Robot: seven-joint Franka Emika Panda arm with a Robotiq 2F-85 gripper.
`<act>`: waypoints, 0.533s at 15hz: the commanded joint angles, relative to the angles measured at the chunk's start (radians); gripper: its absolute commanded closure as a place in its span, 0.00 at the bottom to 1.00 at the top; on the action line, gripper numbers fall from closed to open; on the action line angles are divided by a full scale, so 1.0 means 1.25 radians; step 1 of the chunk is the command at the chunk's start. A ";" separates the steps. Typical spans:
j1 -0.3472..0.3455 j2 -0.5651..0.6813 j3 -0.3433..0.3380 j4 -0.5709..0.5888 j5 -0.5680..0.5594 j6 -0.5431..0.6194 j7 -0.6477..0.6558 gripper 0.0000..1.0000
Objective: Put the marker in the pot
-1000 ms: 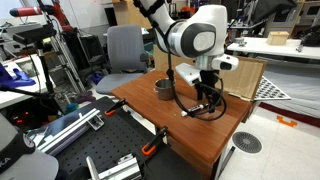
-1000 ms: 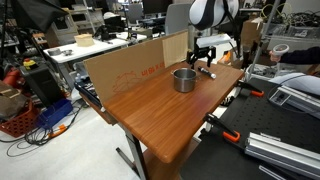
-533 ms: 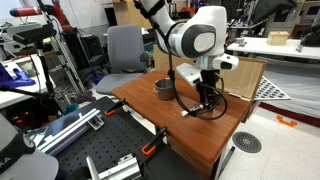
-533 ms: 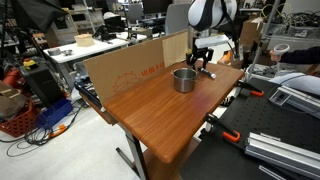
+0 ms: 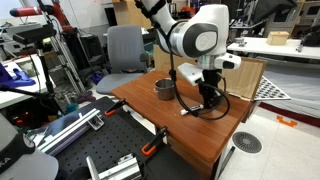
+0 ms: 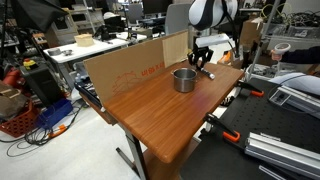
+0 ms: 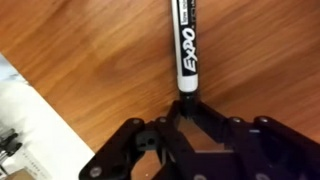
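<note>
The pincer has closed a good way since the earlier frames: it stays low over the worktop (image 6: pixel 150 110), just right of the pot (image 6: pixel 184 79) in both exterior views. In the wrist view its fingers sit narrowly closed around the black end of the marker (image 7: pixel 186 45), which lies on the wood and reaches toward the frame's top edge.

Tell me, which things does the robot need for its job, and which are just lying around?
For the job:
the black-and-white Expo marker pen
the small round silver metal pot
the black gripper, right at the marker's end

Just lying about:
the upright brown cardboard sheet
the grey office chair
the orange-handled clamp
</note>
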 commanded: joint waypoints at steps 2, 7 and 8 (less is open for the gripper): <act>-0.002 -0.001 0.010 -0.003 0.021 0.007 -0.021 0.94; 0.005 -0.045 0.020 -0.028 0.042 0.002 -0.007 0.94; 0.006 -0.063 0.022 -0.035 0.048 -0.001 -0.005 0.94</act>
